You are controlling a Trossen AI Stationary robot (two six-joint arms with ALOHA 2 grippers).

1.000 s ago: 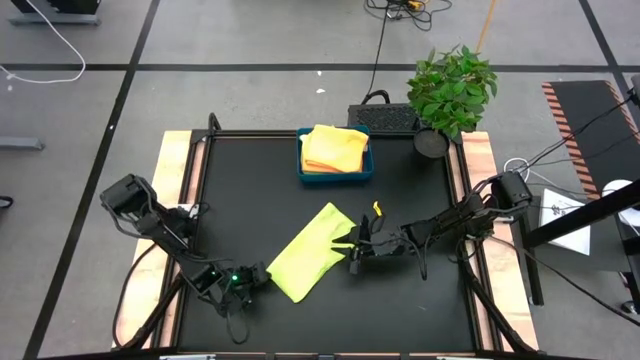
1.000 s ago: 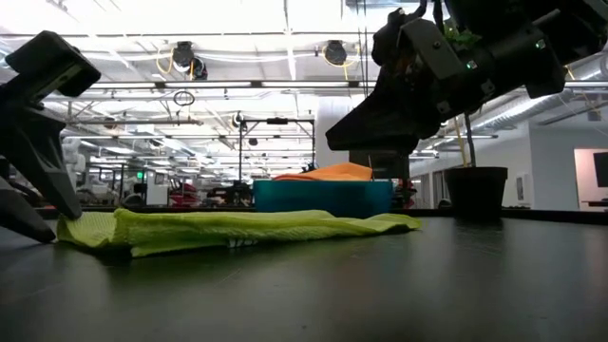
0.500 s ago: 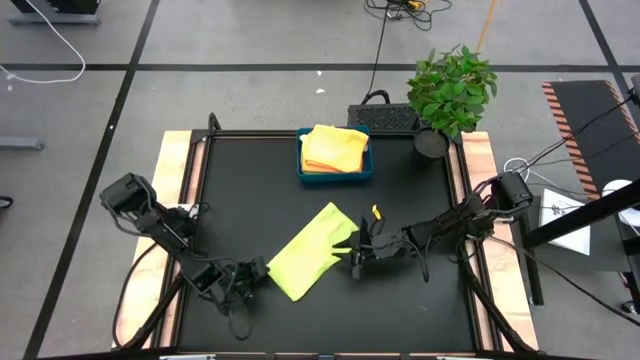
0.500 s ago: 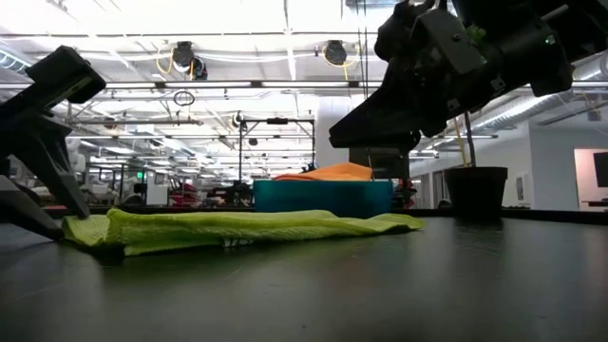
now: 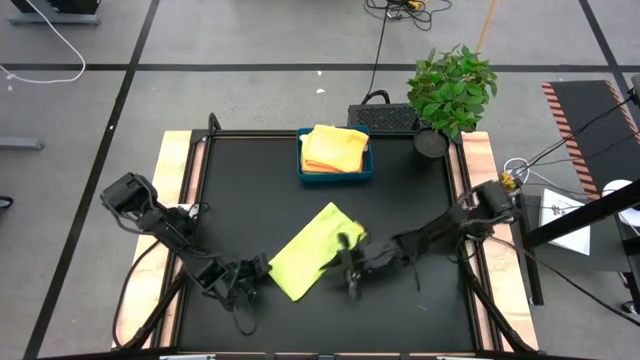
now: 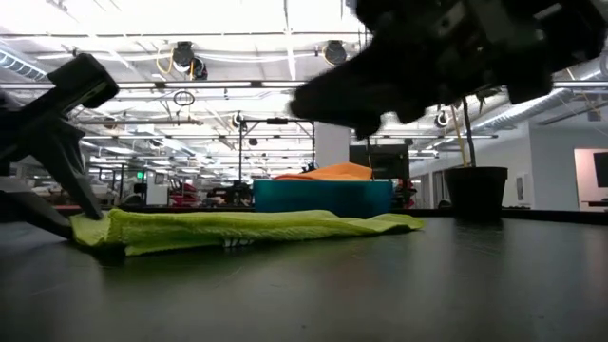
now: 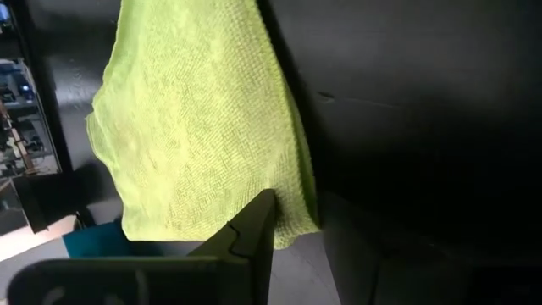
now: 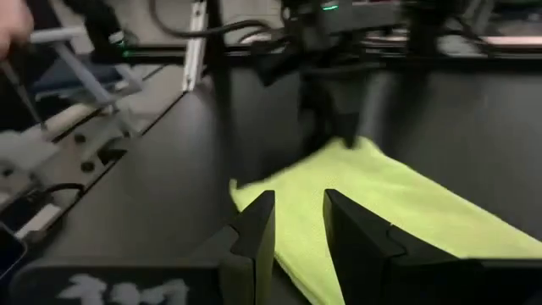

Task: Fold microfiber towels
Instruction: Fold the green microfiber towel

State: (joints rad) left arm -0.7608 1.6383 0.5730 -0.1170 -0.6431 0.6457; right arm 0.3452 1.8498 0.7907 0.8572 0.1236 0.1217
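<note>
blue tray [image 5: 335, 176] holds folded orange-yellow towels [image 5: 333, 148]. lime towel [image 5: 312, 250] lies folded on the table. left gripper [image 5: 262, 268] and right gripper [image 5: 347, 262]: jaws narrowly apart, gripping nothing.

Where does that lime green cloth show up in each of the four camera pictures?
High view: the lime green towel lies slanted on the black table, in front of the blue tray.
Low view: the towel is a flat strip on the tabletop, left of centre.
Left wrist view: it fills the upper left.
Right wrist view: it lies beyond the fingers.
Shared landmark: the blue tray, behind the towel in the low view too.
</note>
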